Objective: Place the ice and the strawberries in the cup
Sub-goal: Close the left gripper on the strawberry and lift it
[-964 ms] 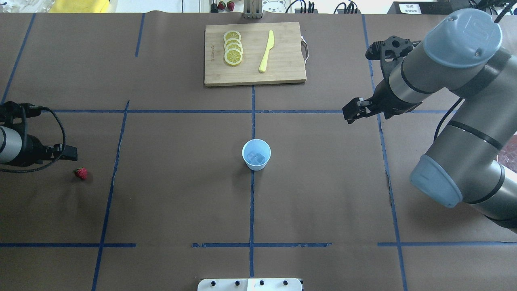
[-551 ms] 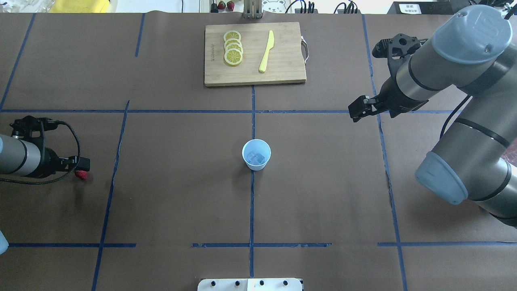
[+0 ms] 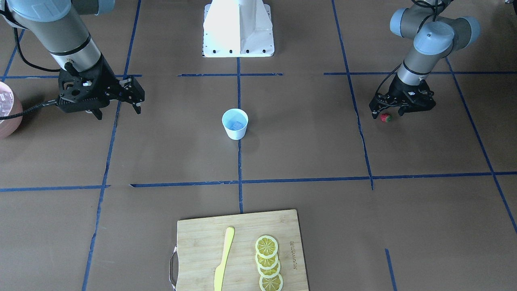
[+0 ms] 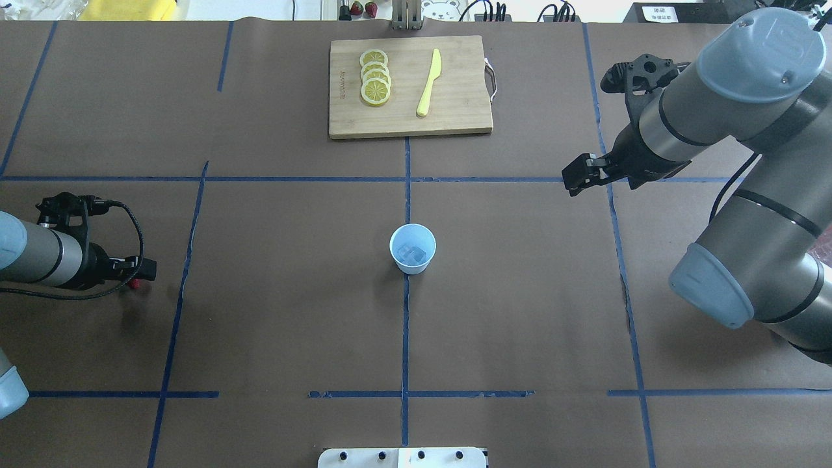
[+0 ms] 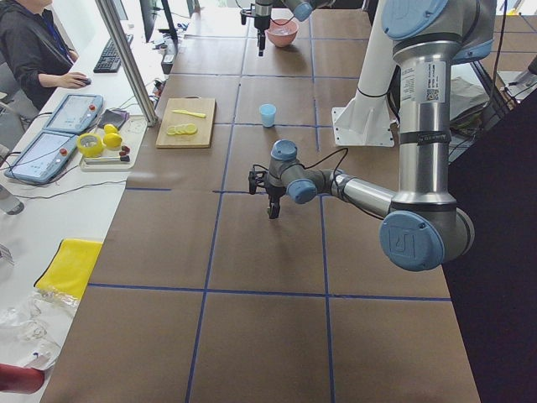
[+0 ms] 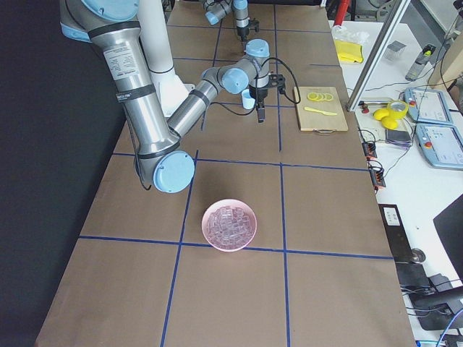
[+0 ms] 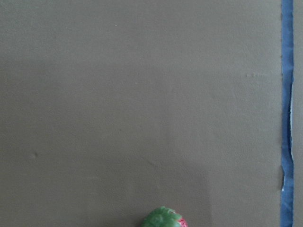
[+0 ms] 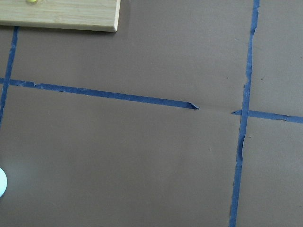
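The white cup (image 4: 412, 248) with a pale blue inside stands at the table's middle, and ice (image 4: 413, 253) cubes lie in it. In the front-facing view the cup (image 3: 234, 123) shows the ice (image 3: 237, 125) too. The small red strawberry (image 3: 386, 117) lies on the table at the far left. My left gripper (image 3: 387, 112) hangs open right over it, fingers on either side. From overhead only a red sliver of the strawberry (image 4: 134, 284) shows under the left gripper (image 4: 138, 275). In the left wrist view its green top (image 7: 162, 219) peeks in at the bottom edge. My right gripper (image 4: 576, 182) is open and holds nothing.
A wooden cutting board (image 4: 455, 117) at the far middle carries lemon slices (image 4: 375, 77) and a yellow knife (image 4: 429, 82). A pink bowl (image 6: 217, 235) of ice cubes sits on the robot's right. A person sits at a desk beyond the table's far edge.
My left arm has moved to the right and over the strawberry, which is now mostly covered. The right arm shifted slightly to the right, then held still.
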You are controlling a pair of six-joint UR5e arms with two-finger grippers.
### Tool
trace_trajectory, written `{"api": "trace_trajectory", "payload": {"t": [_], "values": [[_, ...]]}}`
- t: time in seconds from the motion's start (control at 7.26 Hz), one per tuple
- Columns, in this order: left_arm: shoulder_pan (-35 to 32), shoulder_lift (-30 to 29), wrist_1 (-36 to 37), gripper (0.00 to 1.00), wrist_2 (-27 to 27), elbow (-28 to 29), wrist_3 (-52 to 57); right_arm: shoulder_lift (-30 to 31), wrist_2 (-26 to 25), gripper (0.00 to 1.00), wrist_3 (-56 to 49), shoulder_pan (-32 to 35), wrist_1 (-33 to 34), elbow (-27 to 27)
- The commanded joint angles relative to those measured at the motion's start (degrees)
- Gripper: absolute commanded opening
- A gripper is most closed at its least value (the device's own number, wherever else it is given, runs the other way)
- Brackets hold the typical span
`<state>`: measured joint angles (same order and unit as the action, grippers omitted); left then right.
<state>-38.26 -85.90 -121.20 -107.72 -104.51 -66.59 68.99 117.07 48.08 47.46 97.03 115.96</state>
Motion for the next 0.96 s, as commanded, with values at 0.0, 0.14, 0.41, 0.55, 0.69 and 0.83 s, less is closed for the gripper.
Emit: {"api": "trace_trajectory", "payload": {"t": [0.0,0.14,0.41,0.55,0.69,0.83], "values": [[0.03,-0.06,0.0,0.86,-0.03,0.09,-0.03,0.0,0.0,1.0,0.0,0.0,0.0,0.05],[0.03,-0.06,0.09,0.84,-0.03,0.09,-0.03,0.0,0.0,1.0,0.0,0.0,0.0,0.06],[0.03,-0.06,0.09,0.8,-0.03,0.27,-0.03,0.09,-0.09,1.0,0.0,-0.08,0.0,0.06],[0.03,-0.06,0.09,0.8,-0.03,0.36,-0.03,0.09,-0.18,1.0,0.0,-0.08,0.0,0.06],[0.03,-0.06,0.09,0.79,-0.03,0.36,-0.03,0.0,-0.18,1.0,0.0,-0.08,0.0,0.06],[0.03,-0.06,0.09,0.79,-0.03,0.36,-0.03,0.09,-0.09,1.0,0.0,-0.17,0.0,0.06]]}}
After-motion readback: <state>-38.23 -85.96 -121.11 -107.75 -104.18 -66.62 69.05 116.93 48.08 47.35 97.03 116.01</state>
